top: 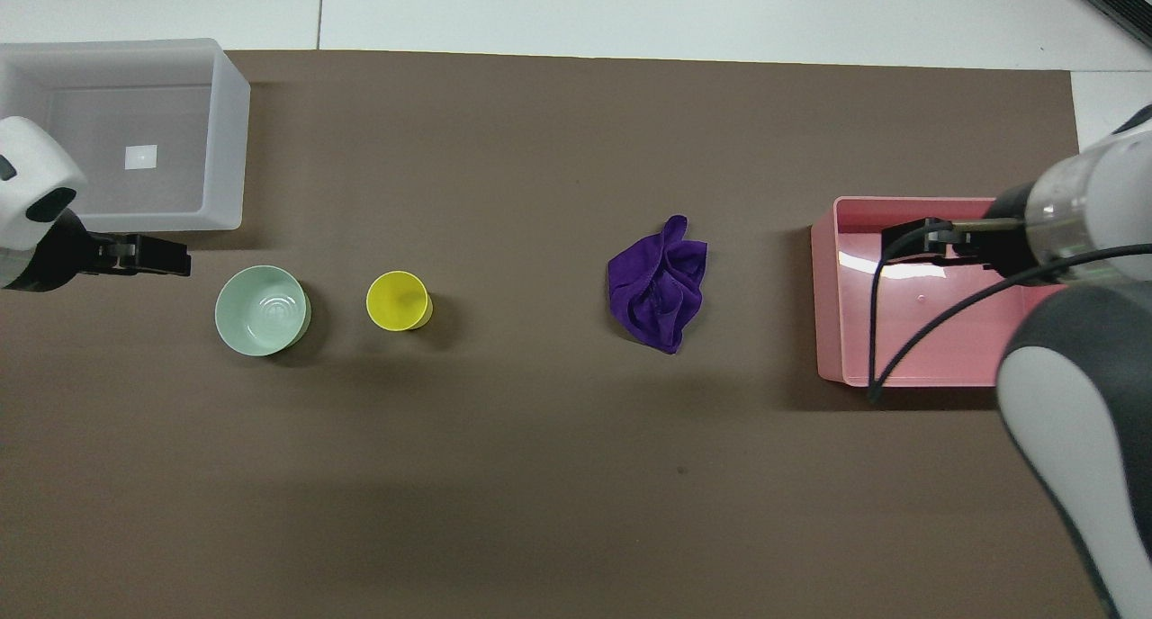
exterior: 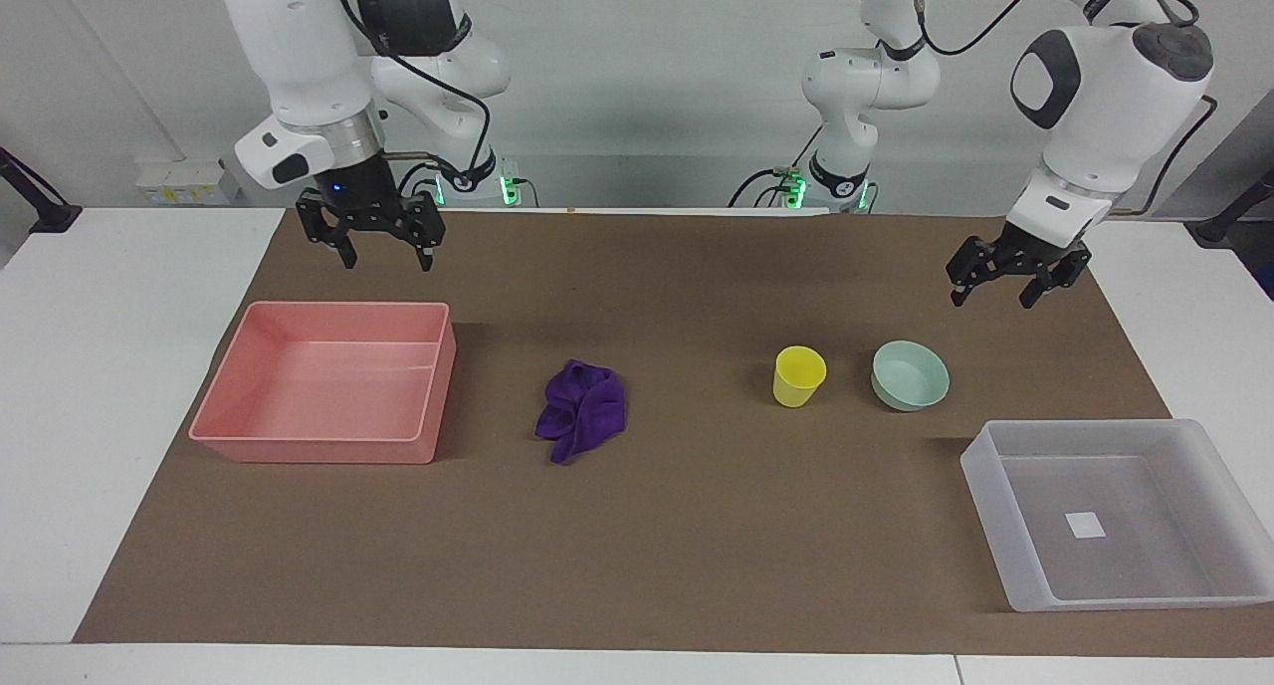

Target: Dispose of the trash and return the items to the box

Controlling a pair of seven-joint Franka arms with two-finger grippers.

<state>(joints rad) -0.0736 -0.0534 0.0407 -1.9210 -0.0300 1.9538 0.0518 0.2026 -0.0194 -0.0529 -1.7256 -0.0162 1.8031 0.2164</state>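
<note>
While both arms hang in the air with nothing in them, the brown mat (exterior: 697,566) lies wide and mostly bare. The right gripper (exterior: 371,247), fingers spread apart and empty, is up over the pink tray (exterior: 299,446). The left gripper (exterior: 1010,282), also spread and empty, is up over bare mat beside the mint-green bowl (exterior: 910,374).

Along the middle of the table, well apart from one another, sit the purple rag (exterior: 580,409), crumpled in folds, then the yellow cup (exterior: 799,374) standing upright, then the bowl just beside the cup but not touching it. Open mat runs between rag and pink tray, and a wider gap between rag and cup.

At the left arm's end, the translucent box (exterior: 980,466) sits farther from the robots than the bowl, one corner near the bowl, its outer wall overhanging the mat's edge onto the white table (exterior: 100,416). A small white label (exterior: 1085,525) shows on its bottom. The pink tray sits at the right arm's end, inside the mat's border.
</note>
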